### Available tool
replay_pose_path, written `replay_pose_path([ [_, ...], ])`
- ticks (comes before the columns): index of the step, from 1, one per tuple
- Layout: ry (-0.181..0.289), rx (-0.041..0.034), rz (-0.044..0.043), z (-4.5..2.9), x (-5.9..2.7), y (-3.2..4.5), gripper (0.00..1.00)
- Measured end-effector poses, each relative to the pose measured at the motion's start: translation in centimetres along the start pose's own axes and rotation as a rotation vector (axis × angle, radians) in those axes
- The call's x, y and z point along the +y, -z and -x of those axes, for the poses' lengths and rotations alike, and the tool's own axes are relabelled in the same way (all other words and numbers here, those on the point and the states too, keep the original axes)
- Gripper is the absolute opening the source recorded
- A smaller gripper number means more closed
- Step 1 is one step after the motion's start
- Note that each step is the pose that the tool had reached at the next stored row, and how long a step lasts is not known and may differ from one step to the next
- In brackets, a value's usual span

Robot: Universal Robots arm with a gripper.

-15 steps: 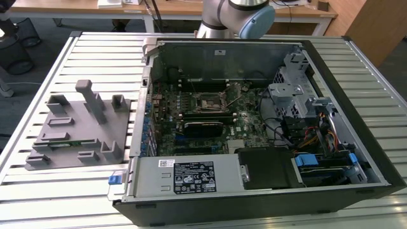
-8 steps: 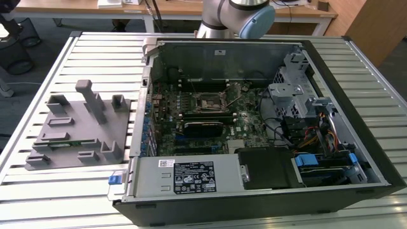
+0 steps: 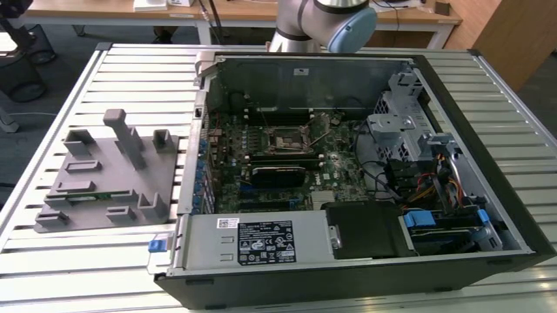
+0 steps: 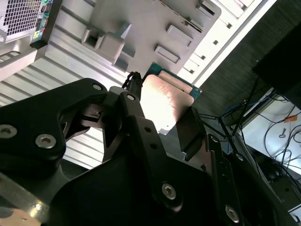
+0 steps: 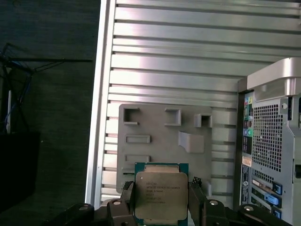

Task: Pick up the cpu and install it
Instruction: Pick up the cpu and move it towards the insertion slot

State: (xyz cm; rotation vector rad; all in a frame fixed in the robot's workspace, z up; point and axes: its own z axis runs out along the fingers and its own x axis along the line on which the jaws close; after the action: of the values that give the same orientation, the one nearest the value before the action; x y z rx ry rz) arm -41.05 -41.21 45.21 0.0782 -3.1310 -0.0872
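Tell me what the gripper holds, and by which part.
The gripper holds the cpu, clamped between its fingers by two opposite side edges.

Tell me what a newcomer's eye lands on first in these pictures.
In the first wrist view, the cpu stands out, its silver top facing the camera, clamped between the fingers of the tool, with the grey holder tray behind it. In the exterior view, the open computer case lies on the slatted table with its motherboard bared, and the tray is at the exterior view's left of it.
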Motion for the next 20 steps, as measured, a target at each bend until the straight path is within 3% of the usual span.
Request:
replay_pose_path([
  [13,0.000,0.0000,0.0001,0.93,-0.05,0.00,0.54],
  [20,0.000,0.0001,0.0001,1.98,-0.09,-0.01,0.54],
])
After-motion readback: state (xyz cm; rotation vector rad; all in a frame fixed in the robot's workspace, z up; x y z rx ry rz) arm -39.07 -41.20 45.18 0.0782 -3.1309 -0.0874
